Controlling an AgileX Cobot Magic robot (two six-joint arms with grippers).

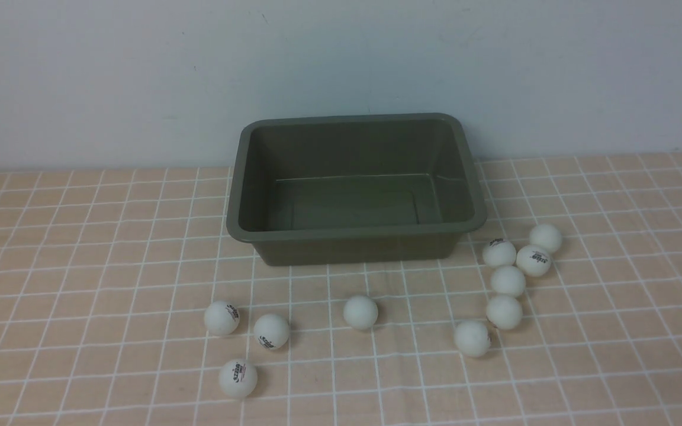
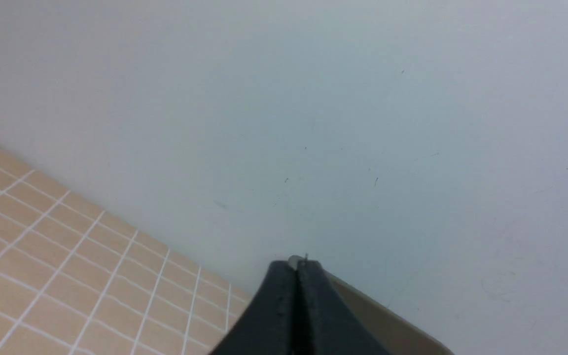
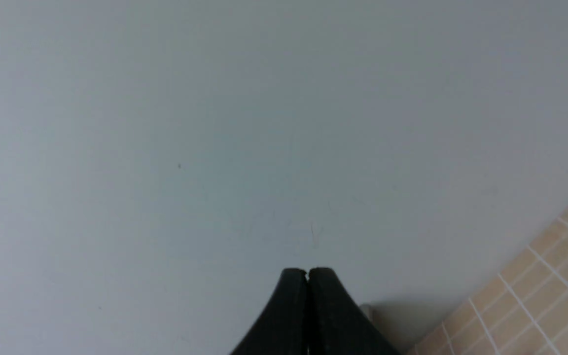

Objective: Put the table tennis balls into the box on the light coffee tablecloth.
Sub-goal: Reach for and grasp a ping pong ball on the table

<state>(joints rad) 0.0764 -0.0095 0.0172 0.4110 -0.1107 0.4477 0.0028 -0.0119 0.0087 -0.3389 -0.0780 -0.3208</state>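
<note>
Box (image 1: 353,245): olive-green, opening faced up, long axis ran left-right, frame centre.
Balls (image 1: 360,312): ten, white, scattered below it.
Left gripper (image 2: 297,268): clenched, empty.
Right gripper (image 3: 307,273): clenched, empty.

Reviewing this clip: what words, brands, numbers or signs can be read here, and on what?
No text is legible.
Far-left ball, middle-left ball, nearest ball: dark printed logos, too blurred to read.
Right-group ball nearest the box, logo ball beside it: dark logos, also blurred.
Box, tablecloth, wall: no markings visible.
</note>
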